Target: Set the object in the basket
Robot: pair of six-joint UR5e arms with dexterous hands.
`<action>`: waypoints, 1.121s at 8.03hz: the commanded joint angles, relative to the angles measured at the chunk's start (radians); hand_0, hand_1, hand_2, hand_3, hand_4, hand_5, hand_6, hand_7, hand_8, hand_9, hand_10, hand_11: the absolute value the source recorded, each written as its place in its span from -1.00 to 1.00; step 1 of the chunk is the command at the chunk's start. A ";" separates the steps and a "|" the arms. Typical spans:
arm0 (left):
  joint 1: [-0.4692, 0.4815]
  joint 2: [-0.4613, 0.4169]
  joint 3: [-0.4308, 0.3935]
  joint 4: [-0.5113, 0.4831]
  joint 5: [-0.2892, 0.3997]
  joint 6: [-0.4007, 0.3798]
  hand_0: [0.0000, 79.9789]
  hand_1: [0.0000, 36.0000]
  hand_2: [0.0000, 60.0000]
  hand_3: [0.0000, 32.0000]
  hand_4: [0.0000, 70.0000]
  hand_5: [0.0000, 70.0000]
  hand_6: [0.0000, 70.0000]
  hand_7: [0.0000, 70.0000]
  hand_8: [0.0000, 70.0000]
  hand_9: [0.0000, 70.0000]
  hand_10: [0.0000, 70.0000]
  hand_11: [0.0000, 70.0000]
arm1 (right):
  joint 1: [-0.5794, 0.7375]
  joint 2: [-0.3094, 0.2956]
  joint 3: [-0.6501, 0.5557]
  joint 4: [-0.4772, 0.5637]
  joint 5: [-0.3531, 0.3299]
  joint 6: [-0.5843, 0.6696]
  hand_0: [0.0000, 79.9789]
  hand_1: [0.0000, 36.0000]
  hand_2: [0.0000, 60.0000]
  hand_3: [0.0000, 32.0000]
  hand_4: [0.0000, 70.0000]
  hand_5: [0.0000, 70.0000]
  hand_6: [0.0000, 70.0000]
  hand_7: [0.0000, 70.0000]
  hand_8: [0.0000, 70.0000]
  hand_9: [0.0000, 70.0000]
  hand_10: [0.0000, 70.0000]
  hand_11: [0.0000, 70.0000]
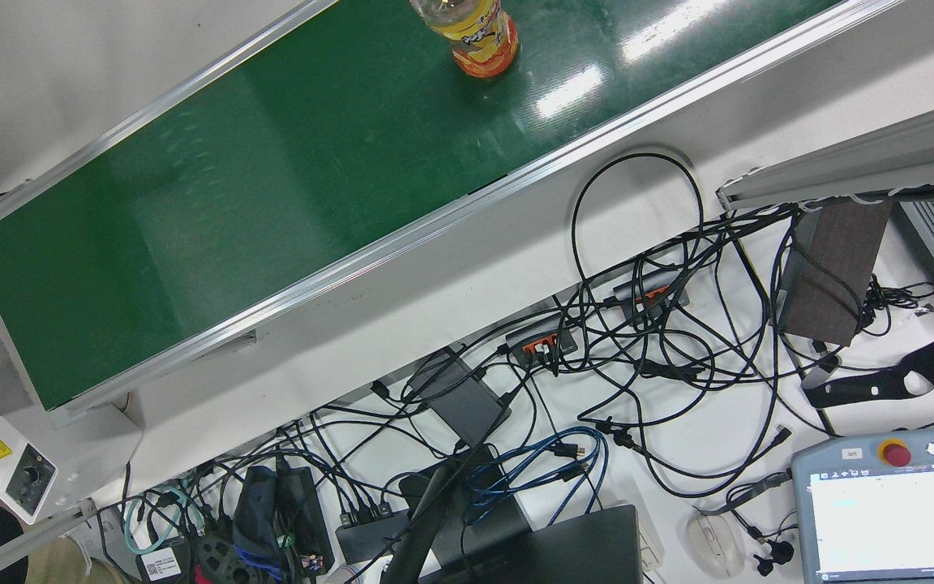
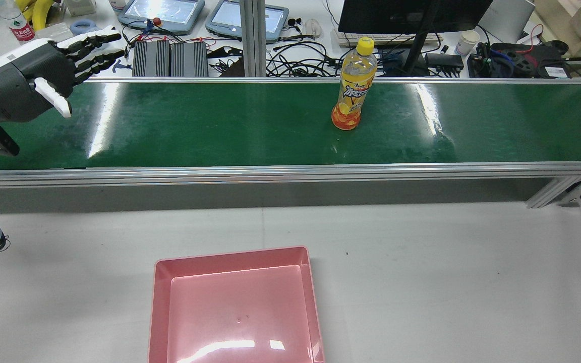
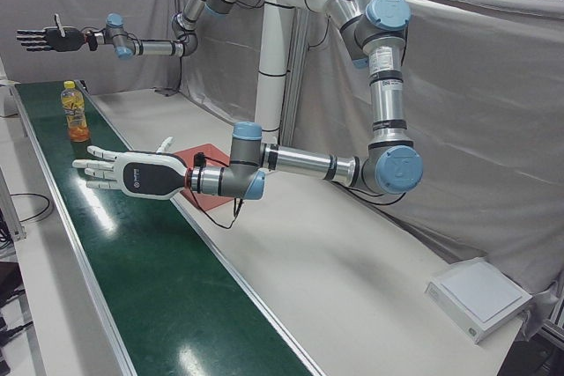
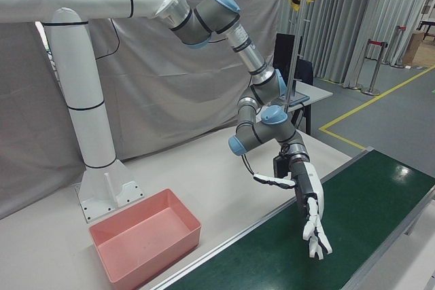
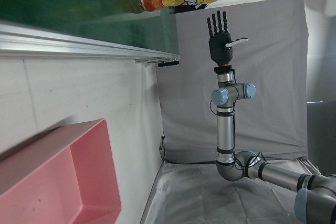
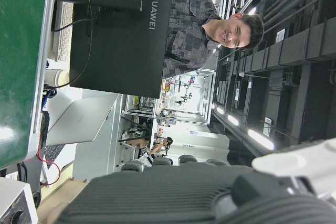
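Fingers of the left hand: spread flat, holding nothing, poised over the green conveyor belt's left end. Right hand: fingers likewise straight, empty, raised high. Clear plastic orange-drink bottle, yellow cap: upright about midway across the belt's width. Pink rectangular plastic basket: on the white tabletop, near edge.

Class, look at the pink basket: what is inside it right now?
The pink basket holds nothing; its bare floor shows. The near edge is cut off in the rear view. The bottle stands upright on the green belt.
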 commanded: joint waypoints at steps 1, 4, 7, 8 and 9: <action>0.000 0.000 0.000 0.000 0.000 0.000 0.48 -0.87 -1.00 -0.86 -0.66 -0.55 -0.99 -0.98 -0.75 -0.65 -0.94 -0.87 | 0.000 0.000 0.000 0.000 0.000 0.000 -1.00 -1.00 -1.00 -1.00 -1.00 -1.00 -1.00 -1.00 -1.00 -1.00 -1.00 -1.00; 0.000 -0.003 -0.003 0.000 0.000 0.000 0.48 -0.87 -1.00 -0.85 -0.65 -0.55 -1.00 -0.98 -0.75 -0.66 -0.94 -0.87 | 0.000 0.000 0.000 0.002 0.000 0.000 -1.00 -1.00 -1.00 -1.00 -1.00 -1.00 -1.00 -1.00 -1.00 -1.00 -1.00 -1.00; -0.002 0.000 -0.005 0.000 0.000 0.001 0.47 -0.88 -1.00 -0.85 -0.66 -0.55 -1.00 -0.98 -0.75 -0.65 -0.93 -0.87 | 0.001 0.000 0.000 0.000 0.000 0.000 -1.00 -1.00 -1.00 -1.00 -1.00 -1.00 -1.00 -1.00 -1.00 -1.00 -1.00 -1.00; 0.000 0.000 -0.005 0.000 0.000 0.003 0.47 -0.89 -1.00 -0.85 -0.66 -0.55 -1.00 -0.98 -0.75 -0.65 -0.94 -0.88 | 0.000 0.000 -0.001 0.002 0.000 0.000 -1.00 -1.00 -1.00 -1.00 -1.00 -1.00 -1.00 -1.00 -1.00 -1.00 -1.00 -1.00; 0.001 0.000 -0.005 0.000 0.000 0.006 0.47 -0.89 -1.00 -0.84 -0.66 -0.55 -1.00 -0.98 -0.74 -0.65 -0.94 -0.88 | 0.000 0.000 -0.002 0.000 0.000 0.000 -1.00 -1.00 -1.00 -1.00 -1.00 -1.00 -1.00 -1.00 -1.00 -1.00 -1.00 -1.00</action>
